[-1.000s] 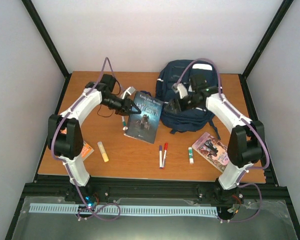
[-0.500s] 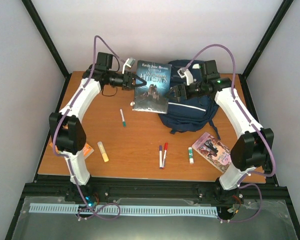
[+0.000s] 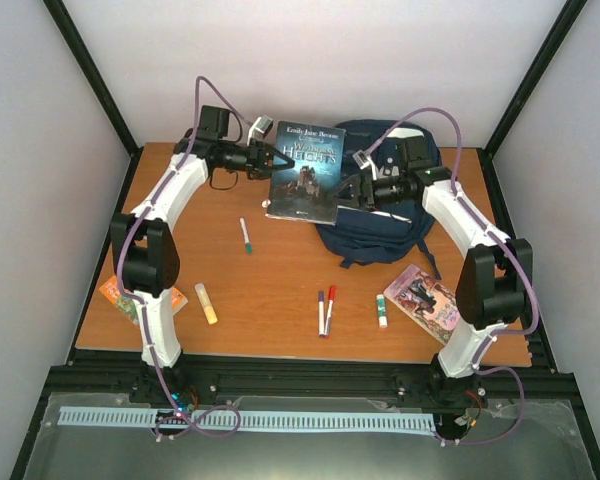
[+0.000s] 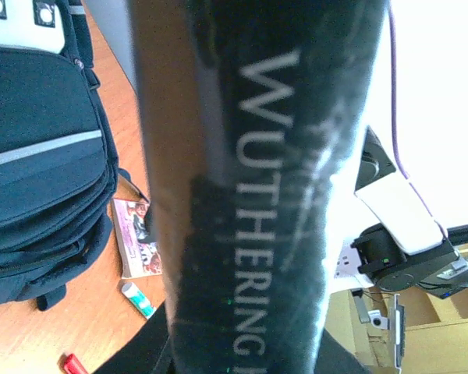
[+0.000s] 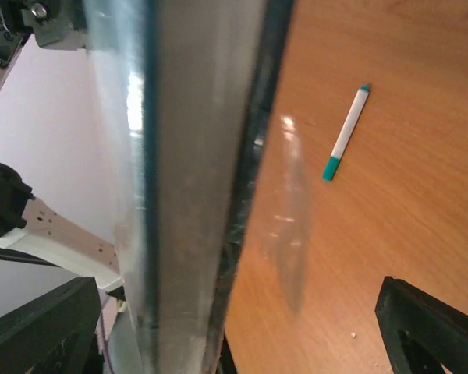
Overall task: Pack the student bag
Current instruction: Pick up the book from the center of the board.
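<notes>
Upper centre: our left gripper (image 3: 268, 160) pinches a dark paperback book (image 3: 305, 172) upright; our right gripper (image 3: 344, 192), spread, straddles its edge. We should clamp squarely before loading the navy fabric backpack (image 3: 380, 228).

The top view looks down from behind both arm bases over the whole counter (image 3: 280, 285). Each wrist view presses close against the upheld book (image 3: 305, 175), shared by all three.

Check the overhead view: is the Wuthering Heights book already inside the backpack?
No, the left tool holds the book upright in the air, outside the backpack.
</notes>
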Controlling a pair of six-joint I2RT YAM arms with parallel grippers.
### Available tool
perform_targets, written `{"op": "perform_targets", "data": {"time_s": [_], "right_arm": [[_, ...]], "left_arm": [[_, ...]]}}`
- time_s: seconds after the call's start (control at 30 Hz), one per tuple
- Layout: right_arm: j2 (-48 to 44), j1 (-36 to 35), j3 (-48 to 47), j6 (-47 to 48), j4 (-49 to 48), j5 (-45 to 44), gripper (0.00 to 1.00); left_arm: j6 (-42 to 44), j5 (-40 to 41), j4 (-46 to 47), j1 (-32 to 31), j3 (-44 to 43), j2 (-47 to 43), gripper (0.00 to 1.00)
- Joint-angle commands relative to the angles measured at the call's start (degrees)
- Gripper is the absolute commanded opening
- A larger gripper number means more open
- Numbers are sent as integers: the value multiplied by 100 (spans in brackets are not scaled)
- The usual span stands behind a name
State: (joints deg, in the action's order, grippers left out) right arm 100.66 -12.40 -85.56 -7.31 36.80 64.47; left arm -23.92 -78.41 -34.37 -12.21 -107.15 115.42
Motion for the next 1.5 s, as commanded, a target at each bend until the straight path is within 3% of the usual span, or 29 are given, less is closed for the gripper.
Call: {"op": "perform_targets", "data": {"time_s": [0.0, 0.23, 0.43, 0.83, 1.17, 1.37, 1.47], "right_arm": [[8, -50, 235, -492, -567, 584, 98], [-55, -340, 3, -359, -711, 868, 93], [-249, -333, -27, -337, -741, 1053, 81], [-529, -160, -75, -549, -785, 718, 65], [-469, -157, 16, -648, -852, 375, 51], [-384, -166, 44, -756, -824, 162, 41], [-390, -159, 64, -780, -822, 36, 33]], "left_arm": [[-320, -653, 399, 3, -108, -203, 1], [-568, -443, 604, -65, 127, -150, 2], [-615, -366, 841, -132, 433, -138, 11], [-619, 99, 897, -265, 971, -216, 49], [-282, 86, 704, -498, 759, -282, 52], [-20, 484, 471, -537, 678, -389, 55], [37, 585, 459, -552, 622, -461, 56]]}}
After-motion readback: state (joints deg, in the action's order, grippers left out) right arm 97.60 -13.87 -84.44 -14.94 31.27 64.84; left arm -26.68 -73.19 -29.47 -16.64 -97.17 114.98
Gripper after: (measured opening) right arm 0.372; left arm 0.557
